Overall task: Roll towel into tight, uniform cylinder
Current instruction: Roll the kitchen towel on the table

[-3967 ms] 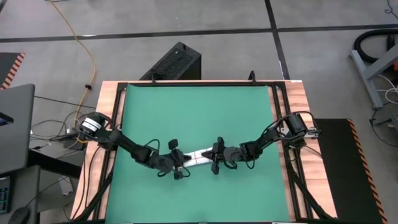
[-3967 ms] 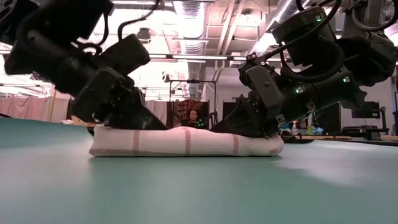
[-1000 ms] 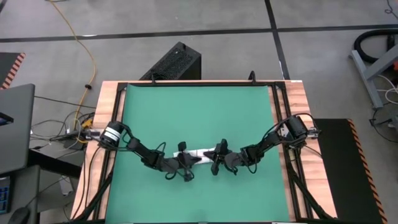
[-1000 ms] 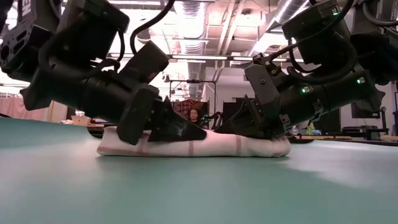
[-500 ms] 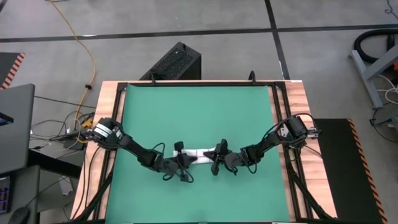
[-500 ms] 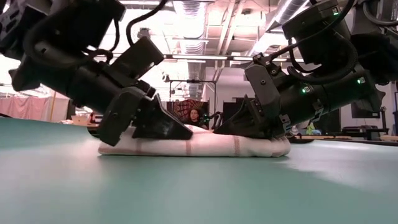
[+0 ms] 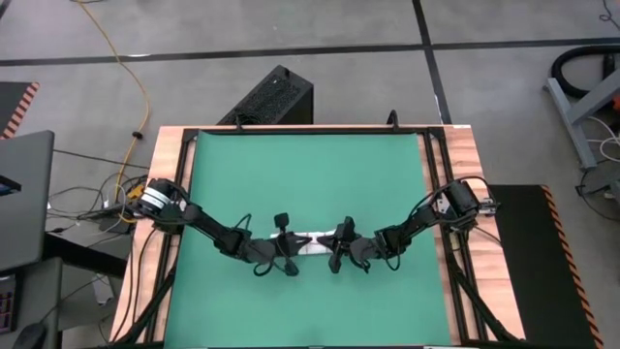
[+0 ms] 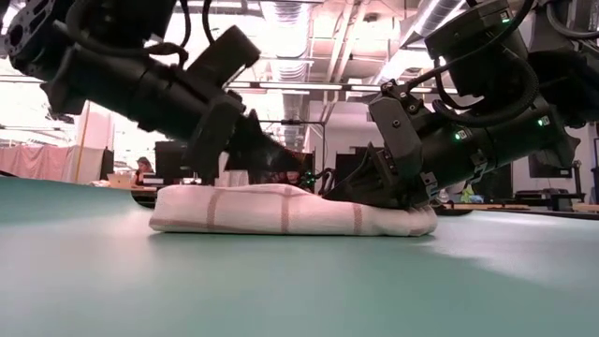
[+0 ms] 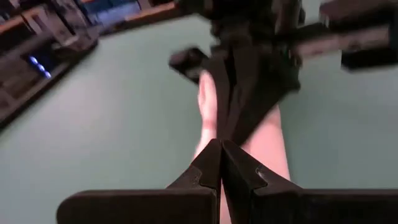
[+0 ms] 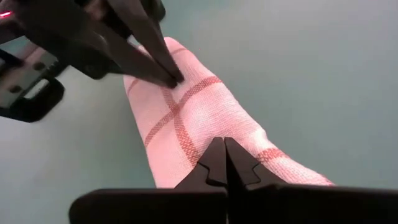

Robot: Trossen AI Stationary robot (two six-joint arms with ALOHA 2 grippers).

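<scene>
The white towel with red check lines lies as a short roll [image 8: 290,211] on the green mat [image 7: 310,174], near its front middle; it also shows in the high view [image 7: 312,238]. My left gripper [image 10: 177,79] is shut, its tips a little above the roll's top near the middle, coming from the left. My right gripper [image 10: 222,146] is shut, with its tips on the roll's right part. In the low view the left gripper [image 8: 298,178] stands behind the roll and the right gripper [image 8: 329,194] lies low over its right end. My left gripper holds its shut fingertips a little above the roll's top near its middle [image 10: 168,90], slanting down from the table's left, along the roll. The roll lies on the mat. My right gripper presses its shut fingertips on the top of the roll's right part [image 10: 211,127], slanting down from the table's right, along the roll. The roll lies flat on the mat under them.
The green mat has open room on the far side and at both sides of the roll. A black frame and wooden table edges [image 7: 441,165] border the mat. People show in the room behind [image 8: 145,168].
My left gripper has gone up and toward the table's far edge, from the near side of the roll's left part to above its top and far side, tipping flatter. The roll's left part now shows uncovered and stands a little higher. My right gripper has kept still.
</scene>
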